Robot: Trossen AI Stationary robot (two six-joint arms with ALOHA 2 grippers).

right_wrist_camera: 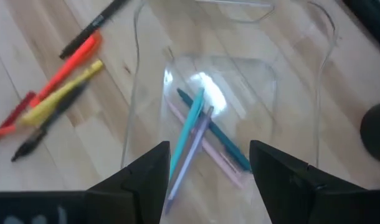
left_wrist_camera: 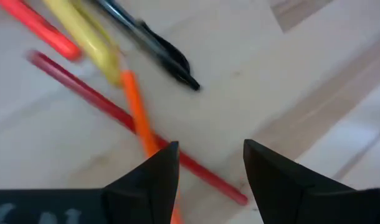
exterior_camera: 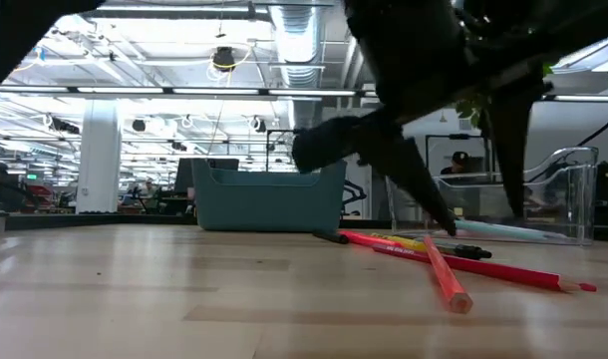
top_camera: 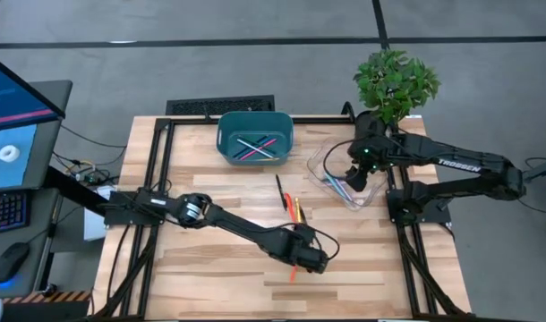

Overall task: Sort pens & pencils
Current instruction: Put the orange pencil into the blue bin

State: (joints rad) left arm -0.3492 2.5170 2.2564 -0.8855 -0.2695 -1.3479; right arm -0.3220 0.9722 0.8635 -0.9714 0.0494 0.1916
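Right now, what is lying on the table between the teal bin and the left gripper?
In the high view, a loose cluster lies there: a black pen, then red, yellow and orange sticks, between the teal bin and the left gripper.

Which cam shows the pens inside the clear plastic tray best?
Right wrist view: looks down into the clear plastic tray past the open right gripper, with the teal and purple pens distinct. The high view shows them as tiny streaks, the low view only a faint teal line, the left wrist view nothing.

Two matte black jointed arms with loose black cables, the right arm (top_camera: 470, 167) lettered in white along its link, each wrist ending in wedge-shaped dark fingers (left_wrist_camera: 154, 176)
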